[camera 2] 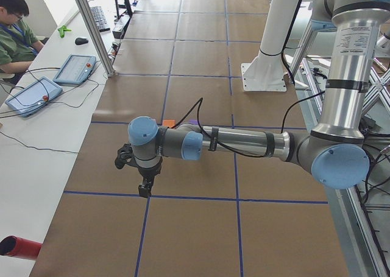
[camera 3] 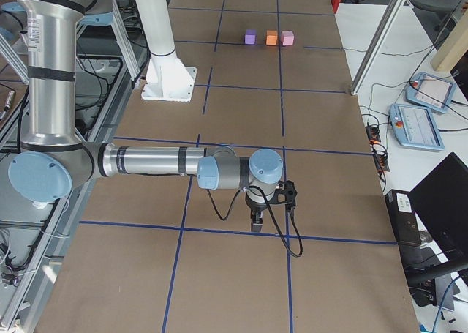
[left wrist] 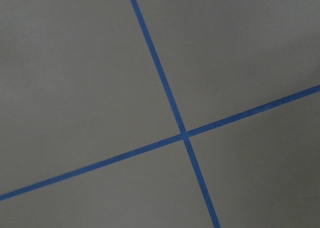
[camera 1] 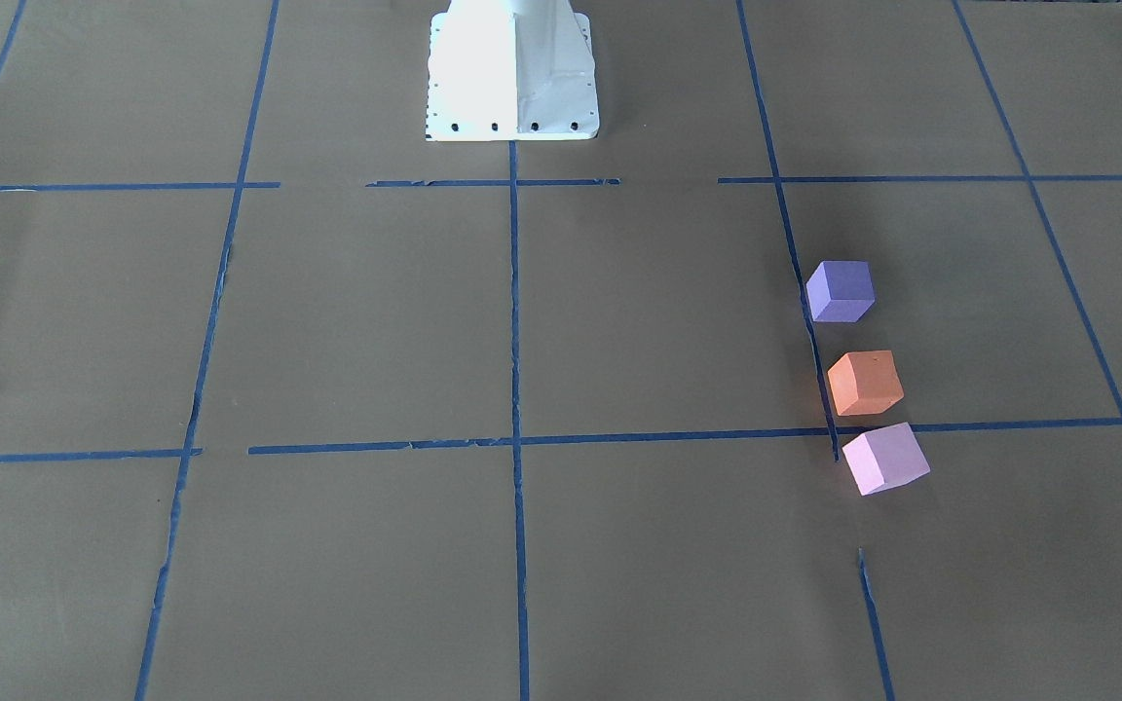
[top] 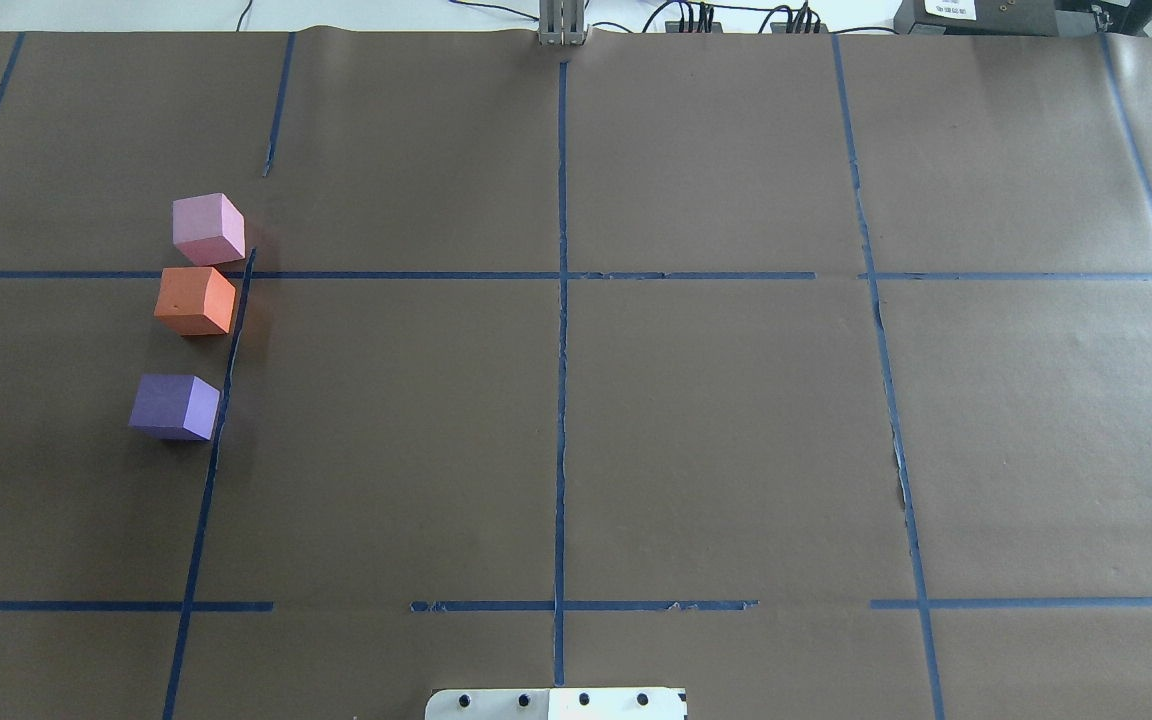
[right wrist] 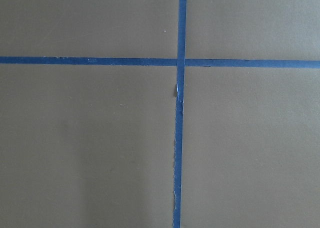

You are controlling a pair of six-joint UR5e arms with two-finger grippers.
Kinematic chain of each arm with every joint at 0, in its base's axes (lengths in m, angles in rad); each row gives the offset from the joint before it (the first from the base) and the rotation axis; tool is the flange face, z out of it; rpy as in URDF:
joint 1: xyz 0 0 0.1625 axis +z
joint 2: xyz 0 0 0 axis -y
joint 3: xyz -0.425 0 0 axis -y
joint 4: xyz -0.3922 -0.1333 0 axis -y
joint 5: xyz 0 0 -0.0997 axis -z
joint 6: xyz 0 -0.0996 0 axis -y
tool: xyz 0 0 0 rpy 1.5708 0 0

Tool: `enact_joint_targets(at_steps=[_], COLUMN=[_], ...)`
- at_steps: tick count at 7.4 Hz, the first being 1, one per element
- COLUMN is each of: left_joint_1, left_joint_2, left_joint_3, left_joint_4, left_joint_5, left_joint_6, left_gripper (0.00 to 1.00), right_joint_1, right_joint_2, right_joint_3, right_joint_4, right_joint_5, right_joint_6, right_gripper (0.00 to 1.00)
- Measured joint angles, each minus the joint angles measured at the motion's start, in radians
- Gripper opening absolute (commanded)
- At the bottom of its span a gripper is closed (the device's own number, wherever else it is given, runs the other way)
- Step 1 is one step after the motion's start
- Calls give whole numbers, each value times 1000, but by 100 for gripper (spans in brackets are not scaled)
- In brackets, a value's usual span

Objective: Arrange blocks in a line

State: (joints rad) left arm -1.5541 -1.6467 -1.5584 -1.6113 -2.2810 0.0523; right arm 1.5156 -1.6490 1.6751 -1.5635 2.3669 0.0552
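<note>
Broadly, the brown paper-covered desk, divided into squares by a grid of blue tape lines, takes up nearly all of every view, with the robot's white mounting base at its edge. Both long silver-and-blue arms reach out low over bare squares well apart from the blocks: the left arm shows only in the left side view and the right arm only in the right side view. The three blocks sit on the robot's left part of the desk, in a file running away from the robot just beside one tape line: the dark violet-purple foam cube is nearest the robot, the orange foam cube in the middle, and the pale pink-lilac foam cube farthest. Orange and pink are just beside each other, and violet is a little more apart. Each is turned slightly differently. The line looks made, so the task seems essentially finished; evening the gaps is all that might remain. The left end effector and the right end effector both point down over tape crossings, holding nothing visible. Whether their fingers are spread or pressed together, I cannot tell.
</note>
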Motion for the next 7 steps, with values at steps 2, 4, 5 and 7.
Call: enact_joint_targets(at_steps=[2, 4, 5, 7], left_joint_1=[0, 0, 0, 0], left_joint_2=[10, 11, 11, 11], left_joint_3=[35, 55, 56, 50], left_joint_4=[-43, -74, -77, -78], left_joint_5=[-8, -15, -26, -36], left_joint_6=[-78, -91, -91, -88], left_gripper=[100, 100, 100, 100], right_joint_1=[0, 0, 0, 0], right_joint_2=[0, 0, 0, 0], right_joint_3=[0, 0, 0, 0], right_joint_4=[0, 0, 0, 0], right_joint_5=[0, 0, 0, 0], right_joint_6=[0, 0, 0, 0], right_gripper=[100, 100, 100, 100])
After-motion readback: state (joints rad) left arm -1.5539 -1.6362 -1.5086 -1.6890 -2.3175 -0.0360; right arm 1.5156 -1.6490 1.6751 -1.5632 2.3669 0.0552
